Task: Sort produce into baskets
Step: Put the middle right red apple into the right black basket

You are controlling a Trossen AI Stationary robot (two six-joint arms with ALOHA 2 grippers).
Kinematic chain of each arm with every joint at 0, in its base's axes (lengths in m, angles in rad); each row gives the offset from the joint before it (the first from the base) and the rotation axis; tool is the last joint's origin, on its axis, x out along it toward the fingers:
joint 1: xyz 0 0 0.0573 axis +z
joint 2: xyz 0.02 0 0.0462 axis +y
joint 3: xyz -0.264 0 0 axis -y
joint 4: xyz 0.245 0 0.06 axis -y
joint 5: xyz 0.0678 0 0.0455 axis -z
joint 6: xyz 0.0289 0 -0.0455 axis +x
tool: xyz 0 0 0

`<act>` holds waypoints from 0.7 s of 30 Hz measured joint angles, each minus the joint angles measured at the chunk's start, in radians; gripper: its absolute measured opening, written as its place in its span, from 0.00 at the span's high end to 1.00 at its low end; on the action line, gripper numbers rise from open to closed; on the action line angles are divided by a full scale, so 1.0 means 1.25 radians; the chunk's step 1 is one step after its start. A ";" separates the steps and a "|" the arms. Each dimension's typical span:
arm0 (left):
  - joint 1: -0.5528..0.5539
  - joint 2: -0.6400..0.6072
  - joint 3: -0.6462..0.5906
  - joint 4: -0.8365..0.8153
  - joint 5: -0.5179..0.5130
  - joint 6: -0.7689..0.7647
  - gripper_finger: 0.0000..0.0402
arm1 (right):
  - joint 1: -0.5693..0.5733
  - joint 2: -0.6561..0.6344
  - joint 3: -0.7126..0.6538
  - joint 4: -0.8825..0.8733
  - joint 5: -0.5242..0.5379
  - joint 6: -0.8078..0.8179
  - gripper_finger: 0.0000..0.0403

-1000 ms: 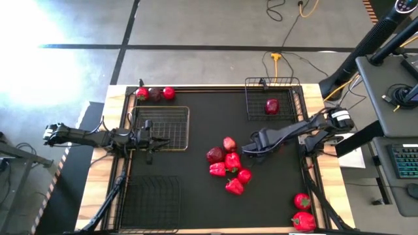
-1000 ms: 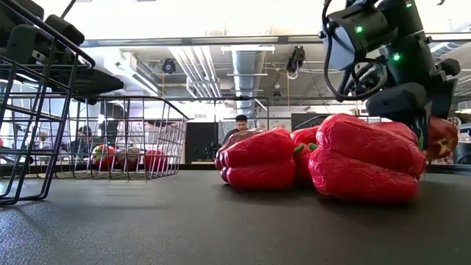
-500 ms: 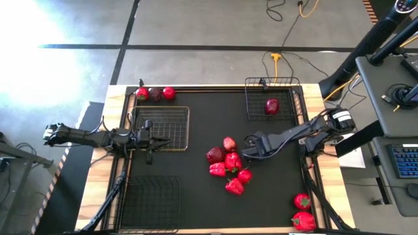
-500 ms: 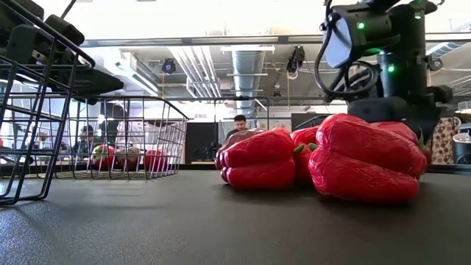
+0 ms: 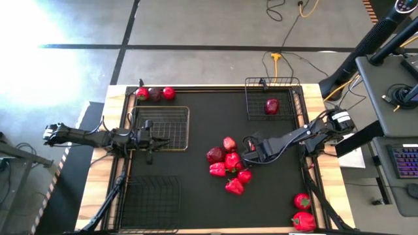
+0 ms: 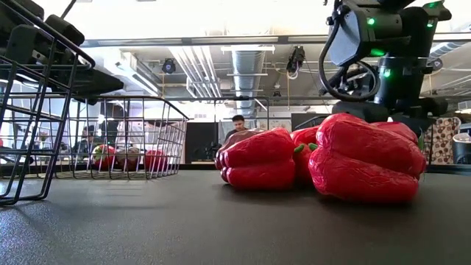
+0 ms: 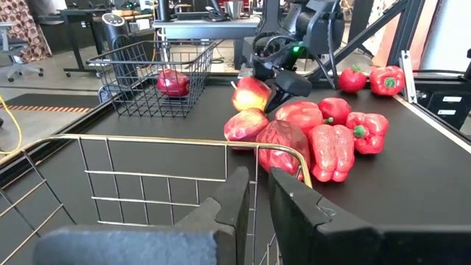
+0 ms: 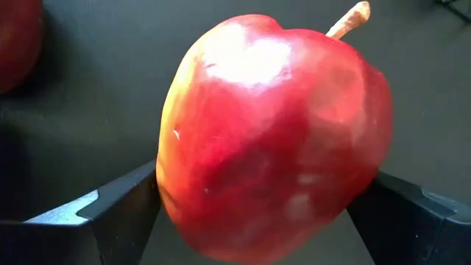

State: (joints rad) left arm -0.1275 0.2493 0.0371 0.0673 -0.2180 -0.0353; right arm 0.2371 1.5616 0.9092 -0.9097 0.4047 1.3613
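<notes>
We see the right gripper (image 5: pixel 249 147) at the pile of produce in the middle of the table (image 5: pixel 202 117), its fingers (image 8: pixel 110 210) spread to either side of an apple (image 8: pixel 268 136). In the right wrist view each finger sits close against a flank of the apple, but we cannot tell whether they press it. The apple fills that view, red with a yellowish patch on one side, its stem (image 8: pixel 349 19) pointing away from the wrist and tilted off to one side, so its stem axis runs roughly along the gripper's reach.

From above, the apple (image 5: pixel 228 143) lies at the right edge of the pile, under the gripper, apart from a darker maroon apple (image 5: pixel 215 155) and the peppers (image 5: pixel 233 171) clustered on the near side. In the low view the peppers (image 6: pixel 364 158) lie on their sides, long axes level across the table.

The far right basket (image 5: pixel 272 98) holds one dark apple (image 5: pixel 272 106). A tomato and a red pepper (image 5: pixel 302 210) sit at the near right corner, well apart from the pile. Three fruits (image 5: pixel 155 93) line the far left edge.

The left gripper (image 5: pixel 155 141) waits over the gold basket (image 5: pixel 163 128), its fingers (image 7: pixel 291 195) nearly together with a narrow gap, holding nothing. A third basket (image 5: pixel 151 202) stands at the near left.
</notes>
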 joint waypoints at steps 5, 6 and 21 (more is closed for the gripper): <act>0.000 0.000 0.000 0.000 0.000 0.000 0.91 | -0.002 -0.003 0.000 0.000 0.012 -0.007 0.09; 0.000 0.000 0.000 0.000 0.000 0.000 0.91 | -0.002 -0.007 0.000 -0.001 0.012 -0.008 0.11; 0.000 0.001 0.000 0.000 0.000 0.000 0.91 | -0.149 -0.215 0.284 -0.183 0.133 -0.226 0.18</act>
State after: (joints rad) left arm -0.1276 0.2504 0.0372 0.0673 -0.2180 -0.0357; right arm 0.0504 1.2924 1.2641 -1.1380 0.5709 1.0783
